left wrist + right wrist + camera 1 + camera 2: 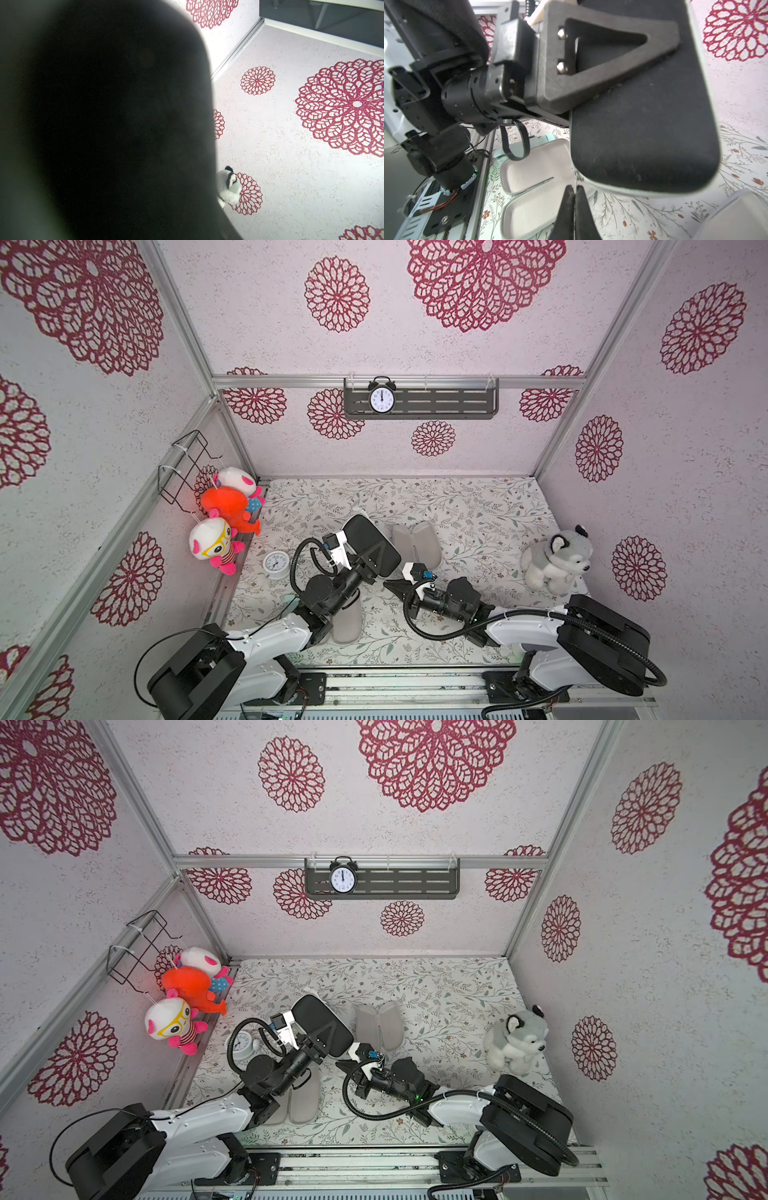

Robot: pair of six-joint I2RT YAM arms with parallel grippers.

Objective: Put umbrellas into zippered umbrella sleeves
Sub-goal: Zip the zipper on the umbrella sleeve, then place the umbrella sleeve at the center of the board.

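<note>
My left gripper (383, 549) (332, 1026) is shut on the black zippered umbrella sleeve (360, 531) (313, 1011) (643, 135) and holds it closed and tilted above the table. Its triangular finger (602, 68) lies flat on the shell. The sleeve's dark bulk (104, 124) fills most of the left wrist view. My right gripper (385, 583) (338, 1063) (574, 192) is shut on the thin zip pull hanging from the sleeve's edge. A mint-edged sleeve (533, 164) (347, 624) lies open under the left arm. Another sleeve (415, 545) (379, 1025) lies open with its grey lining up. No umbrellas show.
A white alarm clock (276, 565) stands on the table at the left. A grey husky plush (555, 560) (228, 187) sits at the right. Plush toys (228, 510) and a wire basket (183, 466) hang on the left wall. A black clock (381, 398) sits on the back shelf.
</note>
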